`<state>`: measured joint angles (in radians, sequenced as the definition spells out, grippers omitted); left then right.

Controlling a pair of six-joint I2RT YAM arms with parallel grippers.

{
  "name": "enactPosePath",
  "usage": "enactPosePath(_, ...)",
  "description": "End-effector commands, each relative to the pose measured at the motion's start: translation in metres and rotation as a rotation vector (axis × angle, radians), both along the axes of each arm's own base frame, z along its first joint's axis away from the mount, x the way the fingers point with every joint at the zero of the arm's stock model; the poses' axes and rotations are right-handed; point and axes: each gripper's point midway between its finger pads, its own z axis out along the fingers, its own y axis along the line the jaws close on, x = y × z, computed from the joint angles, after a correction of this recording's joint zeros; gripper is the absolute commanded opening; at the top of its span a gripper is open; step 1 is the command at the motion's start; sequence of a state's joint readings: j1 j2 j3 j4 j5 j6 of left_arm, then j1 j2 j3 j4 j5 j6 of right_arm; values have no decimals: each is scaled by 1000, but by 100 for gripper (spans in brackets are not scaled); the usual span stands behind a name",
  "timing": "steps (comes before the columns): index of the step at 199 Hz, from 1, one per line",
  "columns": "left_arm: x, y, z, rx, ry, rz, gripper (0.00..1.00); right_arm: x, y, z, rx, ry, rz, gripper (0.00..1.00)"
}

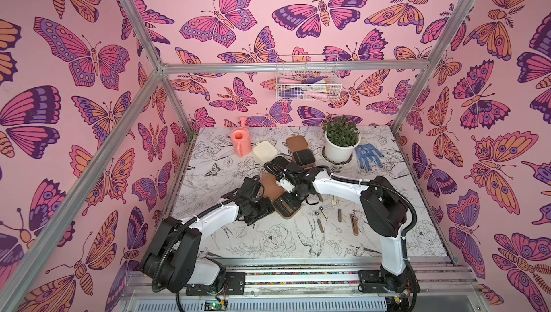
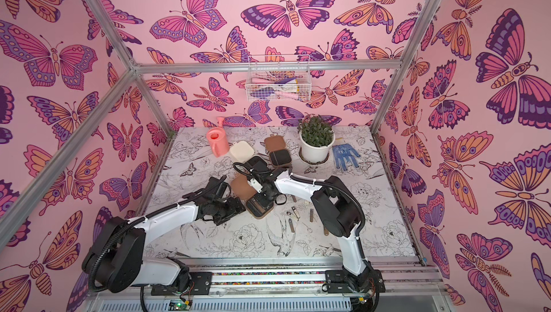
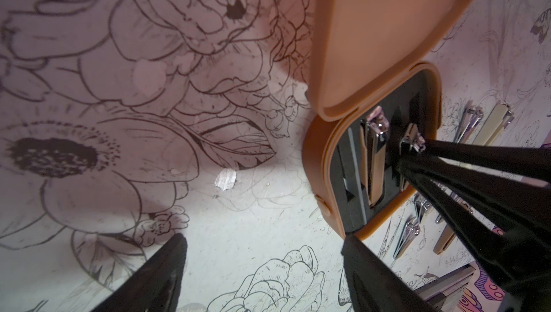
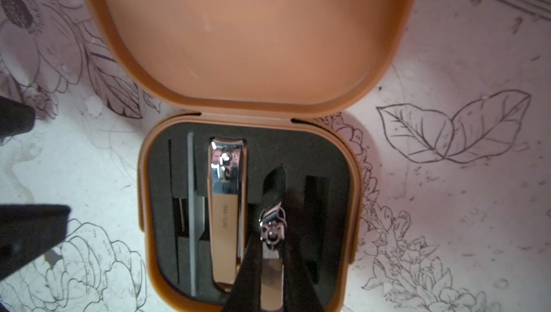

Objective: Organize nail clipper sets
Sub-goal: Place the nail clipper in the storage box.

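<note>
Right jaws, closed tight on a small clipper (image 4: 270,277), hang over the black foam (image 4: 298,152) of the open tan case (image 4: 142,206) on the table (image 1: 268,245) — best lowered parallel to the large clipper (image 4: 228,206), released only once seated — while left jaws stand wide and empty beside the case.

Both top views sit high at the front, looking down and back over the whole table (image 1: 238,236), fairly far off. Wrist cams hang close, lenses down: right straight over the open tan case (image 4: 253,42), left beside it. All four share it.
</note>
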<state>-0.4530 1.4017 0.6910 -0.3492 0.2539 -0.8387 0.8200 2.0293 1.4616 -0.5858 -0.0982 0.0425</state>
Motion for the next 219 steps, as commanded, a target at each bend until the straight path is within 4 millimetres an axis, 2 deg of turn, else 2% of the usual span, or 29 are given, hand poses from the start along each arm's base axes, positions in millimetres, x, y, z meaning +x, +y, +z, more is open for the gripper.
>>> enactPosePath(1, -7, 3, -5, 24, 25, -10, 84, -2, 11, 1, 15, 8, 23, 3)
enactPosePath(75, -7, 3, -5, 23, 25, -11, 84, 3, 15, -2, 6, 8, 10, 3)
enactPosePath(219, -8, 3, -7, 27, 31, -10, 84, 5, 3, -20, -57, 12, -62, 3)
